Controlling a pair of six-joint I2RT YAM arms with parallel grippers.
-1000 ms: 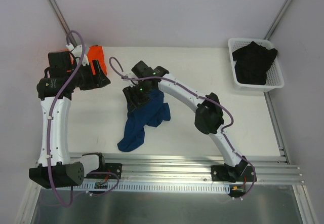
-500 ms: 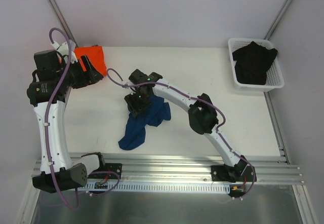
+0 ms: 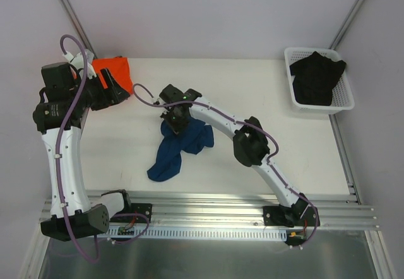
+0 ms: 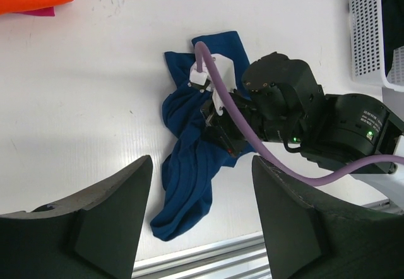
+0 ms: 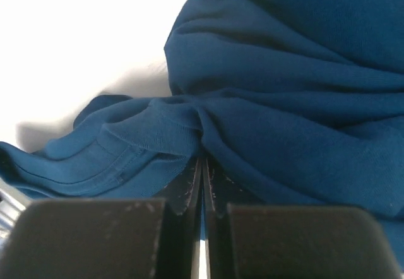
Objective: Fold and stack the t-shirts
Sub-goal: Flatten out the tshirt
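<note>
1. The white table [image 3: 252,83] fills my overhead view; both arms are bolted at its near edge.
2. The navy t-shirt [image 3: 189,141] is the biggest loose item; it lies crumpled left of the table's centre, with one long end trailing toward the near edge; I can't make out any print in this heap.
3. The white basket [image 3: 322,107] sits at the far right corner, well apart from the shirts; a black garment [image 3: 315,77] is bunched inside it.
4. The orange t-shirt [image 3: 113,67] lies at the far left corner, well apart from the navy one; from here it looks flat.
5. The right gripper [image 5: 202,165] is down on the far end of the navy heap; its jaws are pressed together, pinching a fold of blue cloth beside a ribbed edge.
6. The left gripper [image 4: 202,160] hangs by the orange shirt's near edge; its jaws stand apart with nothing between them.
</note>
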